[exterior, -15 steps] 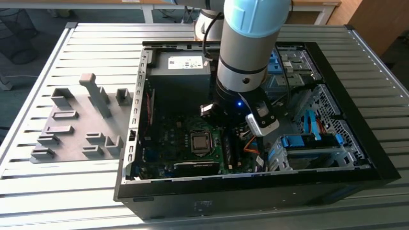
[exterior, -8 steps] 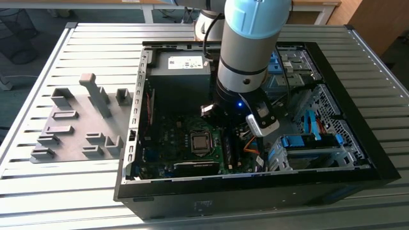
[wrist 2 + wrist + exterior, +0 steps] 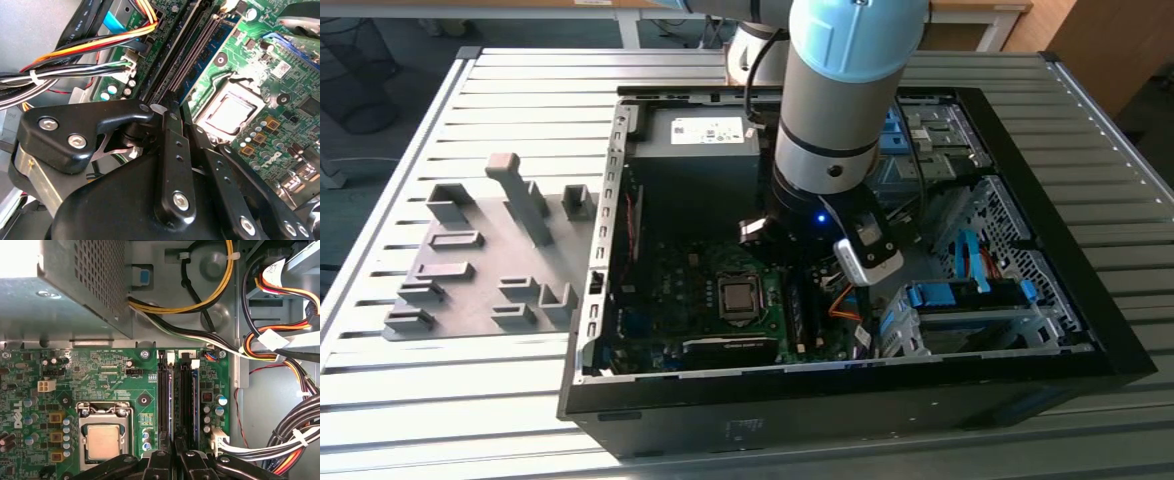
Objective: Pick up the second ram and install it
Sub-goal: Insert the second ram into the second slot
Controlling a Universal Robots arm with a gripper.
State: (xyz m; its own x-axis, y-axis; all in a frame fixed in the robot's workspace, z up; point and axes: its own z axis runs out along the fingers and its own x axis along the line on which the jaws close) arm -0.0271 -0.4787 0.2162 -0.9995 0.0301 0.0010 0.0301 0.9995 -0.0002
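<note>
The second ram (image 3: 195, 400) is seen standing upright in a slot of the motherboard (image 3: 100, 375), beside the other memory stick (image 3: 170, 400). The gripper (image 3: 176, 447) is positioned directly over the slots, inside the computer case (image 3: 1067, 300); whether its fingers are clamped cannot be told. Grey plastic blocks (image 3: 494, 260) lie on the bench (image 3: 400, 400) beside the case.
</note>
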